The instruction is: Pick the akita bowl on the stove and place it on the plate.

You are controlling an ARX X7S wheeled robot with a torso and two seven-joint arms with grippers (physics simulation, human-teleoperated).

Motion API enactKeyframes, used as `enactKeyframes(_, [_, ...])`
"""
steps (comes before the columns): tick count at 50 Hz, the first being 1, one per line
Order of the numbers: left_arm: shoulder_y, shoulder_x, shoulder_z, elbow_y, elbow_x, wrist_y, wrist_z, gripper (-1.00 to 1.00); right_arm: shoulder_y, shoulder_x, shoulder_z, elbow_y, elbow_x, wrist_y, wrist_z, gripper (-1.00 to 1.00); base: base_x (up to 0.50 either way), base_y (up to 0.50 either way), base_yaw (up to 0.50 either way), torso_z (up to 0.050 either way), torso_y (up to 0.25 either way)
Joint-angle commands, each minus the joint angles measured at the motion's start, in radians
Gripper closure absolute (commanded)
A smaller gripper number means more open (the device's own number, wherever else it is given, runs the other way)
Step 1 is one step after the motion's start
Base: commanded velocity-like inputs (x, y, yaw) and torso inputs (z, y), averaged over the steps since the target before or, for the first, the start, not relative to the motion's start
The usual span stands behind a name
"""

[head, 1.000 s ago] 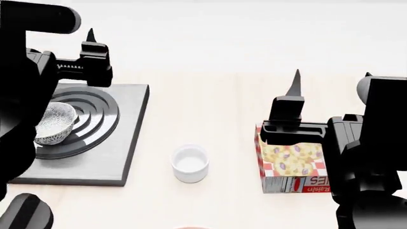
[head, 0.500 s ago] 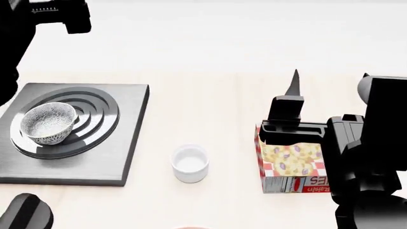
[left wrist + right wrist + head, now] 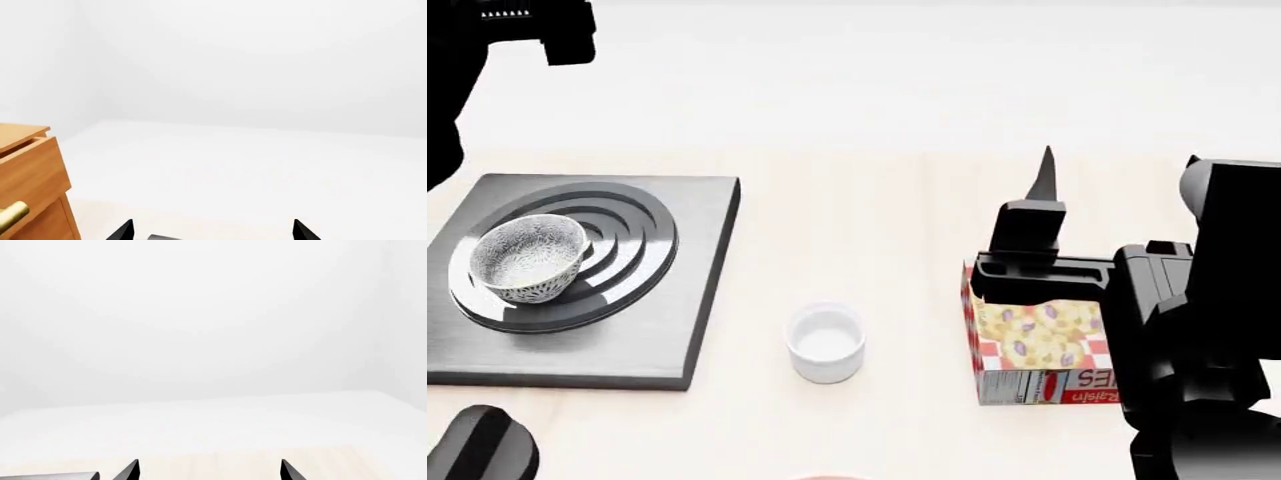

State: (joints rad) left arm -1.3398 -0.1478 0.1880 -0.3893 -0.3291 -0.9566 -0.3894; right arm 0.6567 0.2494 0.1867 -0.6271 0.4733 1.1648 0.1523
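Lifted clear of the stove [image 3: 627, 330], the left arm now sits up in the far left corner of the head view, where a second ago it hung low over the burner and half hid the akita bowl [image 3: 529, 257]; over the last half second it has barely shifted. Nothing else has changed place.

That bowl rests upright on the burner's raised rings, toward the slab's left side, with nothing touching it. So the task has not really begun: no grasp, no lift, and the plate is not clearly in view. A thin pinkish sliver at the head view's near edge, just in front of the white cup [image 3: 825, 343], may be its rim, but I cannot tell.

In the left wrist view, the left gripper [image 3: 212, 231] shows only two dark tips set well apart, so its fingers are spread with nothing between them. That camera looks out at pale wall and a wooden drawer front [image 3: 30, 192] with a brass knob, not down at the bowl. The right gripper [image 3: 209, 469] likewise shows two tips held wide and empty, and in the head view it hangs above a raisin cereal box [image 3: 1041, 345] on the table [image 3: 868, 220].

The plain white cup stands between stove and box, near the stove's front right corner. Judging by this layout, it could sit in the path of a carry toward the near edge, and the box crowds the right side.
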Motion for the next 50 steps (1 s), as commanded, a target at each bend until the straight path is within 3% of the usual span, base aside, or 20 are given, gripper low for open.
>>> enactKeyframes(1, [-0.028,-0.006,0.032,-0.069,0.032,0.029,-0.013,-1.0,0.0,0.001,0.002,-0.001,0.008,0.001,0.005,-1.0,0.0,0.0,0.0,0.0,0.0])
enactKeyframes(3, [-0.05,0.016,-0.032,-0.099,0.009,0.005,-0.058,-1.0,-0.002,0.002,-0.001,0.008,0.006,-0.009,0.003,-1.0,0.0,0.0,0.0,0.0,0.0])
enactKeyframes(10, [-0.089,0.047,-0.089,-0.117,-0.035,-0.031,-0.078,-1.0,0.001,0.003,0.001,0.007,0.011,-0.007,0.007,-1.0,0.0,0.0,0.0,0.0,0.0])
enactKeyframes(15, [-0.063,0.047,-0.095,-0.103,-0.073,-0.025,-0.028,-1.0,0.003,0.001,0.005,0.001,0.017,0.002,0.013,-1.0,0.0,0.0,0.0,0.0,0.0])
enactKeyframes(31, [-0.017,-0.007,0.02,-0.15,-0.064,0.067,0.138,-1.0,0.003,-0.001,0.013,0.003,0.029,0.001,0.021,-1.0,0.0,0.0,0.0,0.0,0.0])
enactKeyframes(40, [-0.009,-0.033,0.085,-0.126,-0.034,0.114,0.182,-1.0,0.002,0.001,0.014,0.009,0.034,-0.004,0.023,-1.0,0.0,0.0,0.0,0.0,0.0])
enactKeyframes(50, [-0.005,-0.038,0.083,-0.106,-0.039,0.116,0.175,-1.0,0.002,0.002,0.016,0.003,0.044,0.002,0.028,-1.0,0.0,0.0,0.0,0.0,0.0])
